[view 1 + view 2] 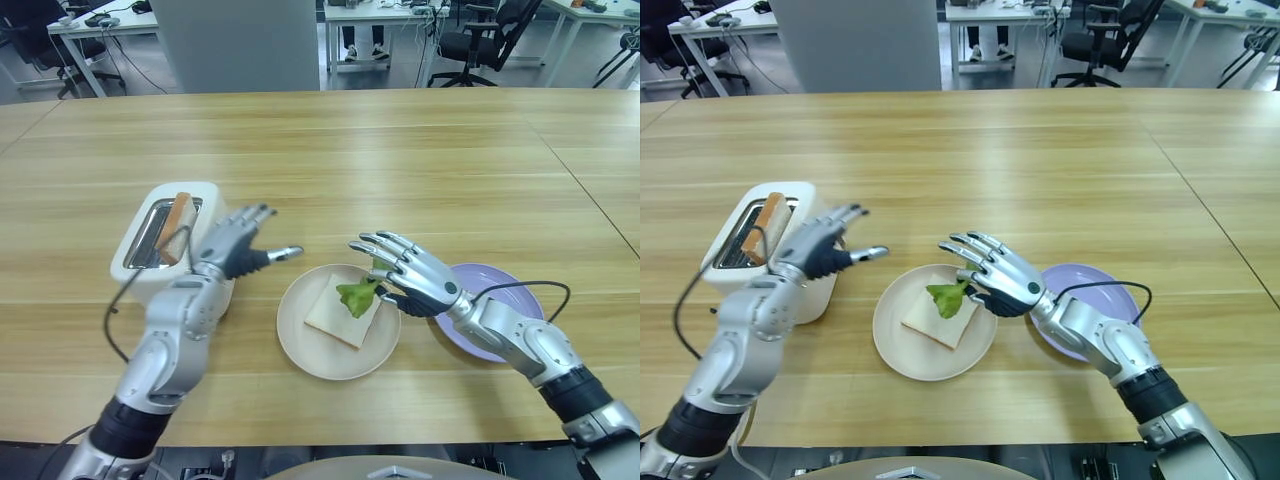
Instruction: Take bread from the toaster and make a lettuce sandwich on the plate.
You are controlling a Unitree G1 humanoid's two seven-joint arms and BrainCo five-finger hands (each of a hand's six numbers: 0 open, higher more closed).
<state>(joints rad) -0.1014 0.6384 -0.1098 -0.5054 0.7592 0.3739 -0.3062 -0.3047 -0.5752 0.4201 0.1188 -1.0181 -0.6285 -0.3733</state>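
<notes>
right hand [412, 278] pinches lettuce [356, 296] over bread [335, 320] — next, released left hand [232, 250] must pull 2nd slice [180, 222] from toaster [135, 268].

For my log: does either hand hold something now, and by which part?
The right hand pinches the lettuce by its right edge, above the bread on the plate. The left hand is open and holds nothing.

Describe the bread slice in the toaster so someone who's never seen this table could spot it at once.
On the wooden table, find the white toaster at the left, beside the left hand. The bread slice sticks up from its slot, brown crust showing, unlike the flat slice on the beige plate.
</notes>
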